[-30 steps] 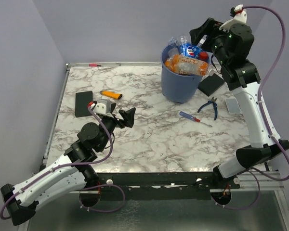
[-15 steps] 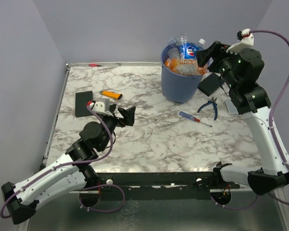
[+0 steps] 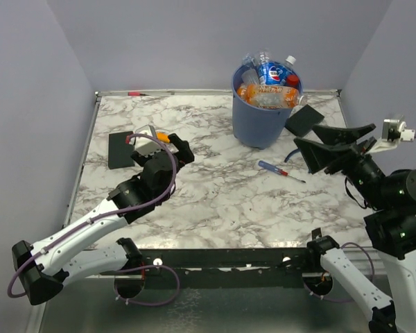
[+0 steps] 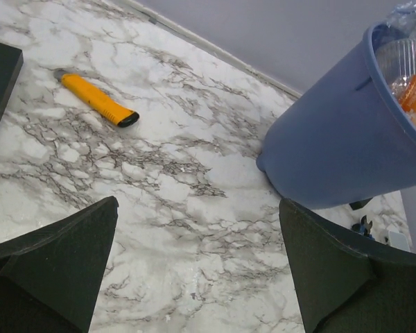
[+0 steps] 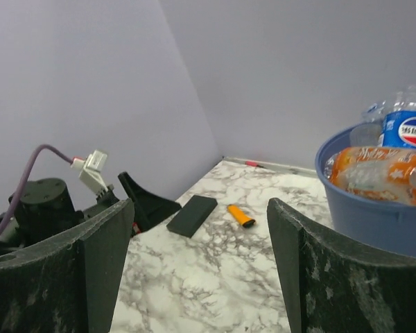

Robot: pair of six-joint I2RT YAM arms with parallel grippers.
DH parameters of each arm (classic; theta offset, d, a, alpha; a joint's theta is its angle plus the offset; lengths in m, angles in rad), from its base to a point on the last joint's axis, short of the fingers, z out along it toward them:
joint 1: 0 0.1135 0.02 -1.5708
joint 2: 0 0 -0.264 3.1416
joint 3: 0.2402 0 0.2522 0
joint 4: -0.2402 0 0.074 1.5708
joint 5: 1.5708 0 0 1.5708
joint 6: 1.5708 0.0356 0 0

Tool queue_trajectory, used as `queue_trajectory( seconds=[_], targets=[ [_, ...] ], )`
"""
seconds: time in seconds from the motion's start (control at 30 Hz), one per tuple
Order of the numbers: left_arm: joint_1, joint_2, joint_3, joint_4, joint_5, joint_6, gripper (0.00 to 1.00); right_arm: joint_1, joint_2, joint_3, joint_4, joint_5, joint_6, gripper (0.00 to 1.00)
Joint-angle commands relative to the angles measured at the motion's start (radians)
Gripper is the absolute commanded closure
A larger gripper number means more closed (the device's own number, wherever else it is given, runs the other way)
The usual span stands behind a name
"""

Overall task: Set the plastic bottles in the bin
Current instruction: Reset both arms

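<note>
Nearest us, both pincers stand wide and hold nothing: the left pincer point(image 4: 197, 208) is well above the worktop point(image 3: 222, 201), and the right pincer point(image 3: 306, 135) is raised near the right edge. From above, the left one covers most of the orange cutter point(image 4: 97, 100). Farther back, the bottles point(image 3: 267, 80) heap above the rim of the bin point(image 3: 263, 121). We cannot see those underneath, and both wrist views cut the bin off.

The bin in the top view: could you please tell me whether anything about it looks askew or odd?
The bin stands upright, but the plastic bottles are heaped above its rim. One orange-labelled bottle lies across the top, its end poking past the right edge, so it might slip off.
</note>
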Motion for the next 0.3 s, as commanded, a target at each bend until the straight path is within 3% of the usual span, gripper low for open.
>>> queue_trajectory(
  seconds=[0.0, 0.13, 0.27],
  targets=[
    [-0.004, -0.052, -0.014, -0.093, -0.092, -0.134, 0.01, 0.002, -0.106, -0.163, -0.02, -0.071, 0.061, 0.19],
    [-0.003, -0.012, 0.009, -0.098, -0.085, 0.05, 0.01, 0.002, -0.232, -0.312, 0.002, -0.008, 0.116, 0.19],
    [-0.003, -0.012, -0.038, -0.058, -0.07, 0.103, 0.01, 0.002, -0.295, -0.384, 0.024, 0.05, 0.126, 0.18]
  ],
)
